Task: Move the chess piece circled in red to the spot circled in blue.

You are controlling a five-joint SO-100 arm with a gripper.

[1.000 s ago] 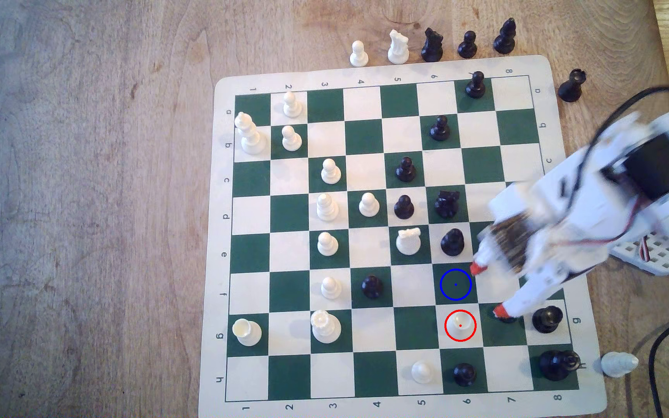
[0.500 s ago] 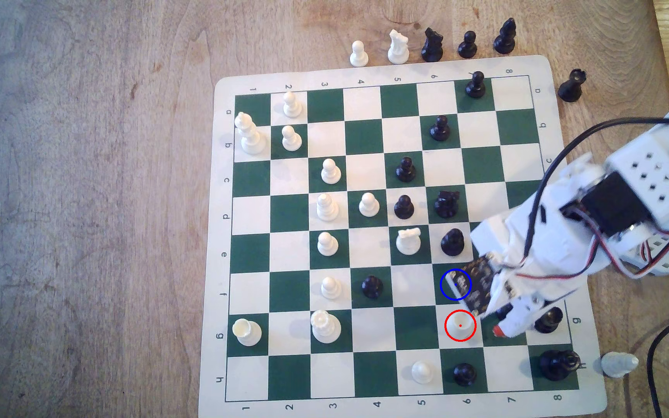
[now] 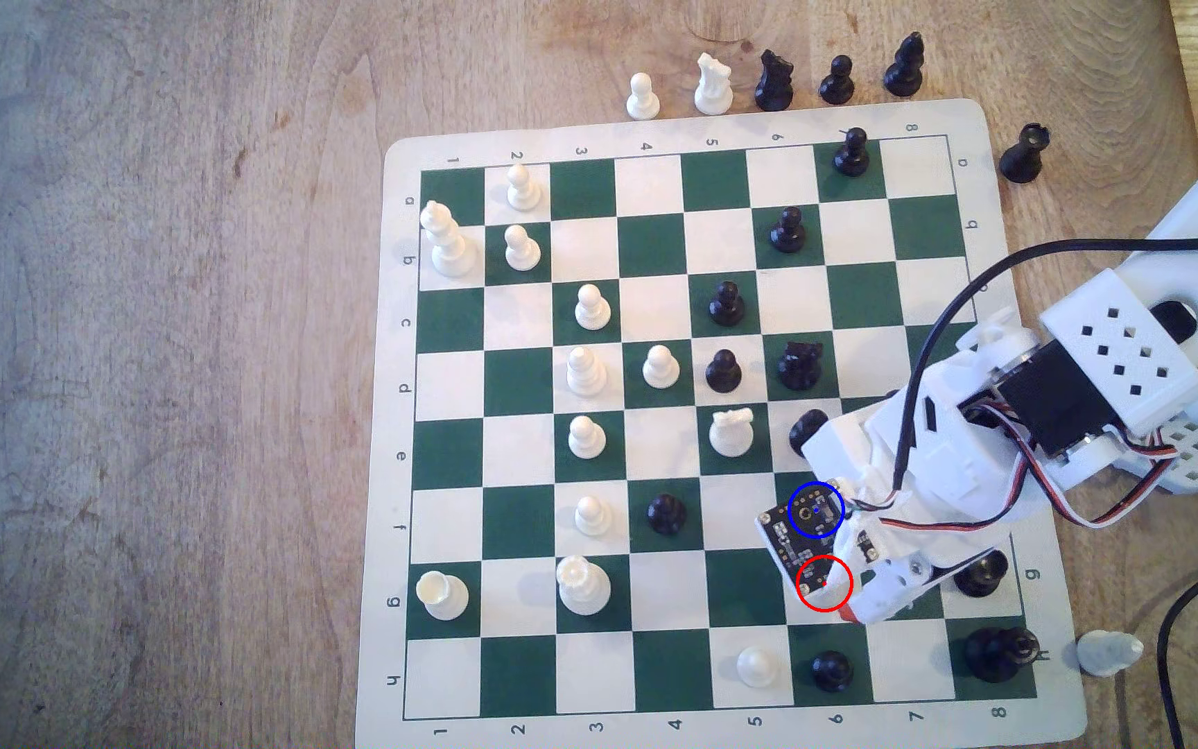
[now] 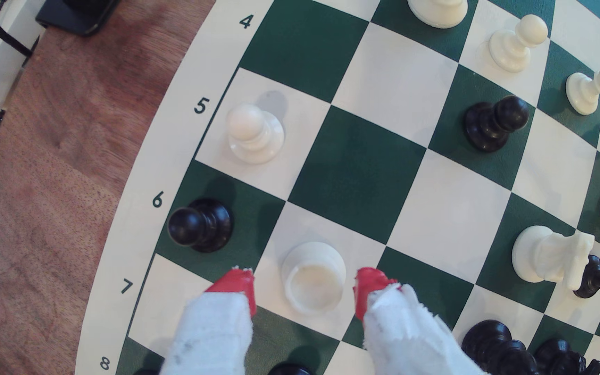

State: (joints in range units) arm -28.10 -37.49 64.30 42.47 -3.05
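**Wooden tabletop (image 3: 149, 360), green-and-white chess board (image 3: 661, 238): tool positioned over the ringed piece, grip not yet made.**

Exterior view: the tool (image 3: 844, 612) is seen over the white square ringed in red, in the board's lower-right part in the exterior view; the ringed piece is covered there by the wrist assembly, as is the spot circled in blue (image 3: 816, 510) on the adjacent dark square. Wrist view: the chess piece circled in red (image 4: 313, 277) stands upright on its white square between the red-tipped fingers (image 4: 238, 286), which are parted with a gap on each side; nothing is held. The piece is judged light, rigid, smooth plastic and liable to slip or tip. A low grip on the body, just above the round base, is advised.
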